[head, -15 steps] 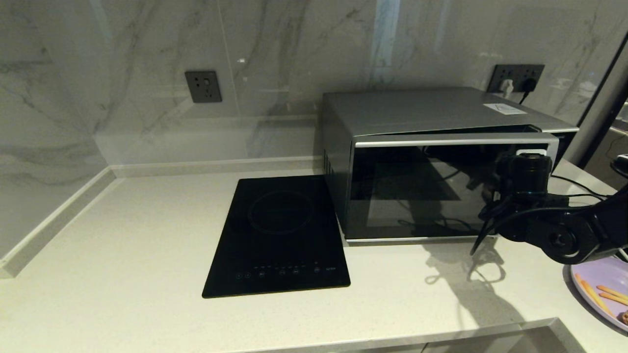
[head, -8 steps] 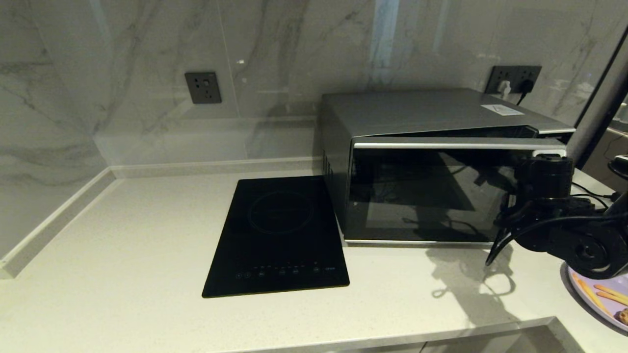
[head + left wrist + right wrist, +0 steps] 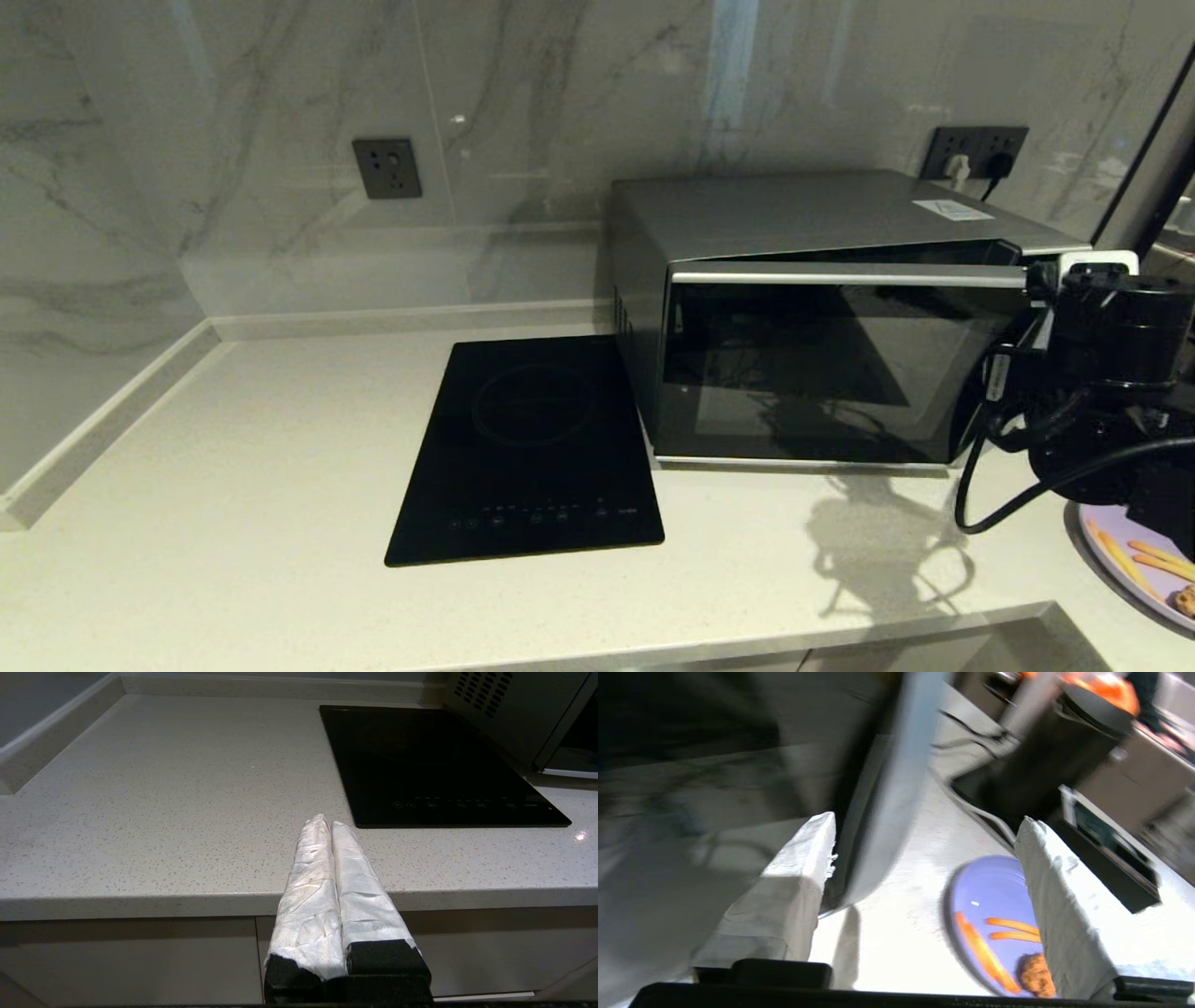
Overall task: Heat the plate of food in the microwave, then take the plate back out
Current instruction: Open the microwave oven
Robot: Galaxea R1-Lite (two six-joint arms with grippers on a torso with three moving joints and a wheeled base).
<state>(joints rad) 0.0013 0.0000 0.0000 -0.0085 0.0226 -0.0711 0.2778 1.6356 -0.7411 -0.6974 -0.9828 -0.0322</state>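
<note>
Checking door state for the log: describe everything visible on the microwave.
The large silver-grey box microwave stands on the pale speckled countertop, right of the flat black glass cooktop. Its dark glass door, topped by a silver handle band, stands ajar, hinged at the left. A small white sticker sits on its top. The open right claw straddles the door's edge.

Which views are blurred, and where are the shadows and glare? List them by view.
Right wrist view: motion-smeared, the microwave door edge streaked, the counter blown out white beside the plate of food. Head view: sharp; the right arm's shadow falls on the counter before the microwave, whose glass reflects cables. Left wrist view: sharp, one small glint near the cooktop.
</note>
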